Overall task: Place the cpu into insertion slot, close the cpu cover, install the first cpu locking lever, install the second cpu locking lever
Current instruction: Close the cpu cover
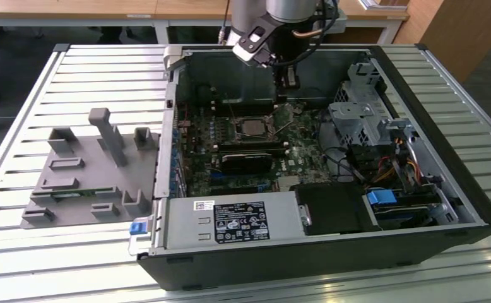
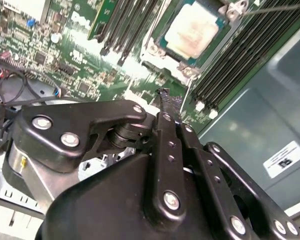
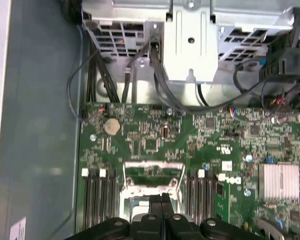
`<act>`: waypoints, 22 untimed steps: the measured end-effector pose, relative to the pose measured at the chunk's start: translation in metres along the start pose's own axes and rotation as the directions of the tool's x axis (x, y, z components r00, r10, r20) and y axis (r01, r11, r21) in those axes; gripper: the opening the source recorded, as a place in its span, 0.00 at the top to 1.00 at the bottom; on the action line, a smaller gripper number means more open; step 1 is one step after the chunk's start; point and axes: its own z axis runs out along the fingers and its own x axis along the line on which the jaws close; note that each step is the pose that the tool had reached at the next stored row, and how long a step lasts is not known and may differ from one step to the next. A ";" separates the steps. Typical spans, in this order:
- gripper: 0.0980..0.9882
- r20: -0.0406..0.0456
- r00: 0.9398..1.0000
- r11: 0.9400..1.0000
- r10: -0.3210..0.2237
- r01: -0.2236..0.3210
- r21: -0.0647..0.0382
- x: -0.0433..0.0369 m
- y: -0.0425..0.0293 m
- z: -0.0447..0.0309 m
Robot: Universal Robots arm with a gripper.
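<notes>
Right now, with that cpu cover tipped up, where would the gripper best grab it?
Probably the free edge of the cover, the bar farthest from the cpu. It is a thin frame tilted up off the board with a cut-out centre, so one finger could go through the hole and pinch that bar, coming from above. The shut gripper is close by.

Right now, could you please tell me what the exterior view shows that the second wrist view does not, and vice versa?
Exterior view: the grey moulded plastic fixture on the slatted metal table, beside the open black computer case. Second wrist view: the white rectangular sticker on the grey case panel. Both: the green motherboard and the black hand above it.
</notes>
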 end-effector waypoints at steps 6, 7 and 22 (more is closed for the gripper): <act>0.97 0.000 1.000 1.000 0.000 0.000 0.001 0.0003 0.0091 0.0015; 0.97 0.000 1.000 1.000 0.000 0.000 0.001 0.0003 0.0098 0.0017; 0.97 0.000 1.000 1.000 0.000 0.000 0.002 0.0007 0.0273 0.0092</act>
